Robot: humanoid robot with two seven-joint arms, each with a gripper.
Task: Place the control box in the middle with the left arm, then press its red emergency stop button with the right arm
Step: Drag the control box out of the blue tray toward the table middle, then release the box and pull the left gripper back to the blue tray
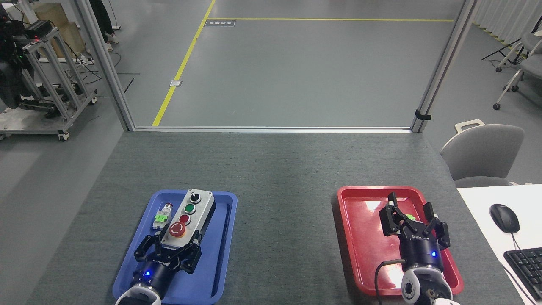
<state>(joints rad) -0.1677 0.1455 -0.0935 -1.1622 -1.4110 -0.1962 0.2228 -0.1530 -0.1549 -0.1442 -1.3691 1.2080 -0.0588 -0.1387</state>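
While our left jaws (172,245) clasped the box (188,216) over the blue tray (220,262), transfer to mid-tabletop (283,212) remained; our right jaws (413,220) hung spread, empty.

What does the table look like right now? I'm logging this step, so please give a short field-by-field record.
control box: oblong light-grey control box over the blue plastic tray, near end between the fingers of the left gripper
emergency stop: big red mushroom button, unpressed by any gripper
loose part: small push-button part with green tag, in the blue tray beside the box
right gripper: open, over the red plastic tray
middle: bare dark-grey felt table surface
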